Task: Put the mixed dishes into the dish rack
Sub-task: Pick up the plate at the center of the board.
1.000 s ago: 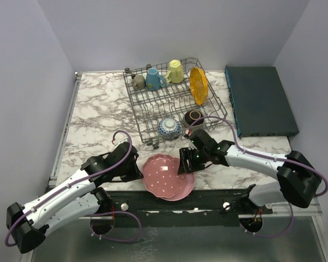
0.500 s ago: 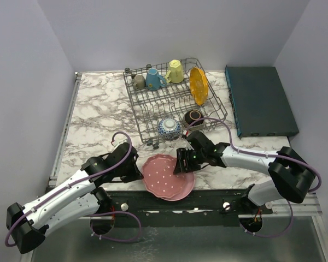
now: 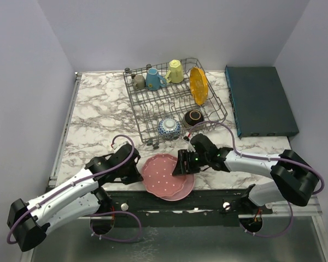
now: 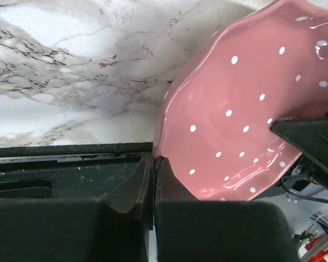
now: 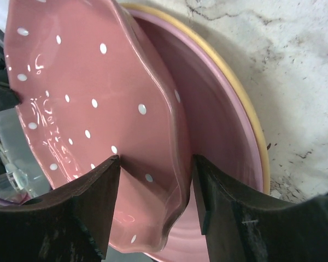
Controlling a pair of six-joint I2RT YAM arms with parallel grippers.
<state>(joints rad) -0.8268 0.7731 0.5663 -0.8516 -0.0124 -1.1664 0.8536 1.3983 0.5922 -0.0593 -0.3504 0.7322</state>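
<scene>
Marble bench: glossy, brittle pink plate, best held at its rim; right gripper straddles it unclamped, left gripper closed on its rim.

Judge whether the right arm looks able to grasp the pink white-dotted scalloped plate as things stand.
Probably yes. The right gripper already straddles the rim of the pink white-dotted scalloped plate, one finger on each face, jaws open and nothing between. The second plate underneath sits outside the finger and should not block closing.
</scene>
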